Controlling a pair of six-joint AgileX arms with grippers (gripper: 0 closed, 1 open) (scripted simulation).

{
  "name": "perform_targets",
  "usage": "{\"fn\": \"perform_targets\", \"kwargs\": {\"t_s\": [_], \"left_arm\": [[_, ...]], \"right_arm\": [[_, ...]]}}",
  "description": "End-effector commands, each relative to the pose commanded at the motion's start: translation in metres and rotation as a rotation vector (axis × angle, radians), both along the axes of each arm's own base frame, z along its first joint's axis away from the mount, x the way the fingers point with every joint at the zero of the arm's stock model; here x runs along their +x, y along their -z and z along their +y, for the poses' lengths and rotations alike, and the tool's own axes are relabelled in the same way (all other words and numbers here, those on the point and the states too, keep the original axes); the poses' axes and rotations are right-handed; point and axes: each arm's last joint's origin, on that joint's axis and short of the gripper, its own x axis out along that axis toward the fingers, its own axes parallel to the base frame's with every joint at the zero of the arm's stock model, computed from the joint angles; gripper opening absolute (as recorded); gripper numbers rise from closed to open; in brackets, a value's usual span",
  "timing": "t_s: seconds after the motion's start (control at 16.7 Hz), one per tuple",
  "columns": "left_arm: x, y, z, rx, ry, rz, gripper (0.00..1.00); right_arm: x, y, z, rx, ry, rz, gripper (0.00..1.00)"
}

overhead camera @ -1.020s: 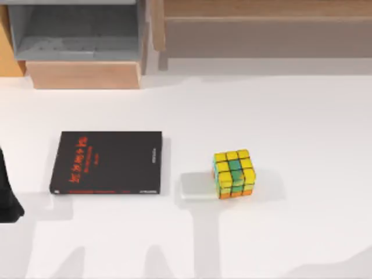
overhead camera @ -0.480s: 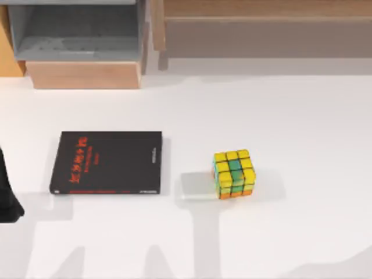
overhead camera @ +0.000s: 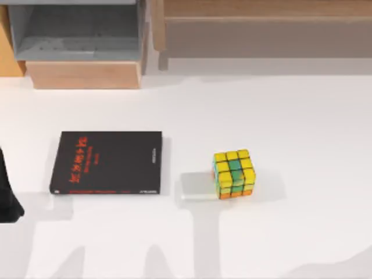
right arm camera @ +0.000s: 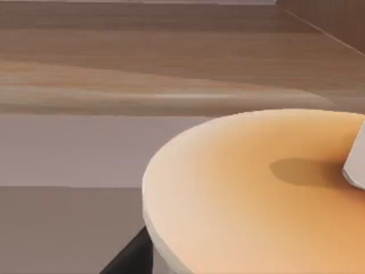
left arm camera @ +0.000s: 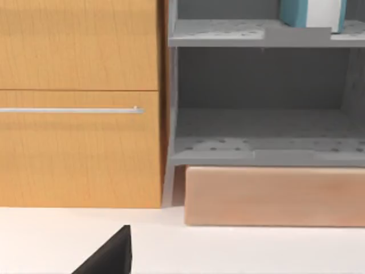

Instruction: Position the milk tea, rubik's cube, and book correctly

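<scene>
The light is bright and even on the white table [overhead camera: 302, 116]. Soft grey shadows of the arms lie along the near edge. The rubik's cube [overhead camera: 233, 173] throws a pale shadow to its left. The shelf [left arm camera: 262, 123] inside is dimmer. The milk tea looks soft and blurred.

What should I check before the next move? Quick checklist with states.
1. Book flat on the table, black cover up: ok.
2. Rubik's cube upright, apart from the book: ok.
3. Milk tea located: ok.
4. Lower shelf compartment of the grey shelf free of objects: ok.
5. Left arm parked at the table's left edge, off the book: ok.
6. Finger state of either gripper: cannot tell.
</scene>
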Motion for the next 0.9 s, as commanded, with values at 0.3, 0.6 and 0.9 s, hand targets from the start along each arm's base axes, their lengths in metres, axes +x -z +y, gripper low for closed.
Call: {"fn": "perform_targets", "kwargs": {"t_s": [0.3, 0.6, 0.9], "left_arm": [[0.0, 0.0, 0.0, 0.0, 0.0, 0.0, 1.0], [0.0, 0.0, 0.0, 0.0, 0.0, 0.0, 1.0], [0.0, 0.0, 0.0, 0.0, 0.0, 0.0, 1.0]], "right_arm": [[0.0, 0.0, 0.0, 0.0, 0.0, 0.0, 1.0], [-0.004, -0.002, 0.0, -0.004, -0.001, -0.006, 1.0], [-0.027, 0.0, 0.001, 0.001, -0.002, 0.002, 1.0]]}}
